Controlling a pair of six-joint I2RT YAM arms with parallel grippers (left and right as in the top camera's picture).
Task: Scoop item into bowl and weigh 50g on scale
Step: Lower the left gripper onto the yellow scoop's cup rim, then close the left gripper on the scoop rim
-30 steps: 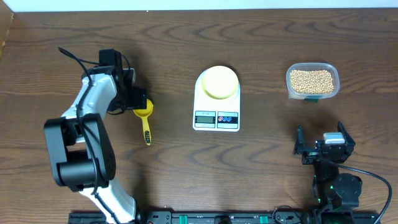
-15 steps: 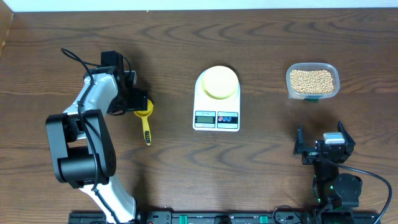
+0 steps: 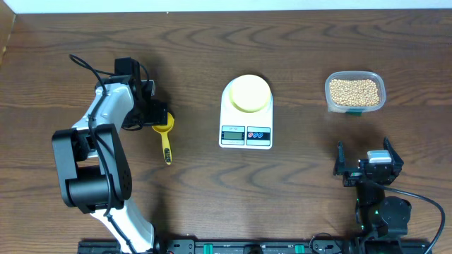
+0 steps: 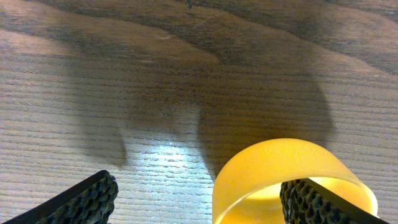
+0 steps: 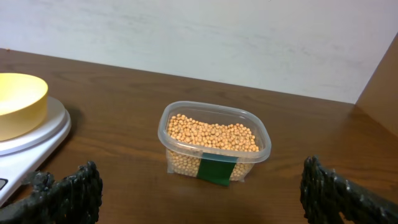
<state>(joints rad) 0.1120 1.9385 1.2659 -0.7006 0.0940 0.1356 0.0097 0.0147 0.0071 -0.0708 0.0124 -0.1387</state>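
The left end effector point(image 4: 200, 202) stands wide, unclamped, low over the yellow scoop point(image 4: 273, 168), whose cup lies by one finger. The right end effector point(image 5: 199, 196) is also wide and empty, facing the tub point(image 5: 214, 155) of beans point(image 5: 211, 132). The bowl point(image 3: 251, 93) sits on the scale point(image 3: 246, 134), no beans visible in it. The step in hand appears to be grasping the scoop. The next move calls for centring on it and closing firmly.

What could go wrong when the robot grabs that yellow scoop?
1. The yellow scoop sits off-centre in the open left gripper, close to one finger, so closing might shove or twist it.
2. The gripper is at the cup, not the handle, which could make scooping awkward.
3. The beans are far from the bowl, so some may spill on the way.
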